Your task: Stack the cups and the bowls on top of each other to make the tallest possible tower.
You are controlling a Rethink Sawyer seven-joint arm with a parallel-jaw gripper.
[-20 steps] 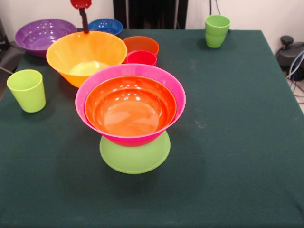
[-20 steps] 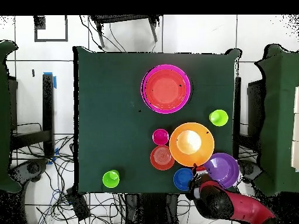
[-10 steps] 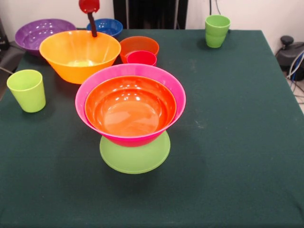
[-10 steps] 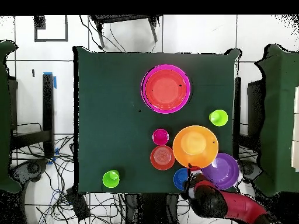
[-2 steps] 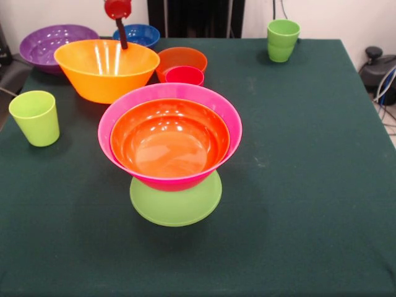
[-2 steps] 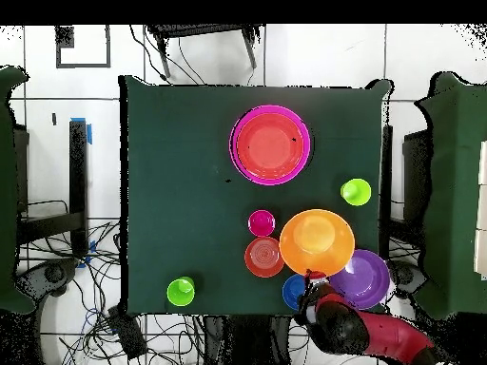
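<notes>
Nearest on the counter [image 5: 309, 154] stands the tower [image 5: 171, 154], unchanged: the lime green bowl [image 5: 176, 207] rim-down at the bottom, the large pink bowl [image 5: 124, 124] seated on it, the medium orange bowl [image 5: 169, 145] nested inside the pink one. A light green cup [image 5: 35, 117] stands well apart to one side, and the red-pink cup [image 5: 184, 75] sits just behind the tower, in front of the small dark orange bowl [image 5: 182, 58].

Behind those, the large yellow-orange bowl [image 5: 106, 69] is what has changed: over the last second it has tipped from about level into a tilt and shifted a little, now clear of the pink rim. The gripper [image 5: 122, 41] grips its far rim, holding the bowl; it appears lifted or dragged, though I cannot tell whether its base is off the cloth. My guess is this bowl is being fetched as the next layer.

Farthest back lie the purple bowl [image 5: 52, 43], the small blue bowl [image 5: 139, 33] and the second light green cup [image 5: 283, 39]
</notes>
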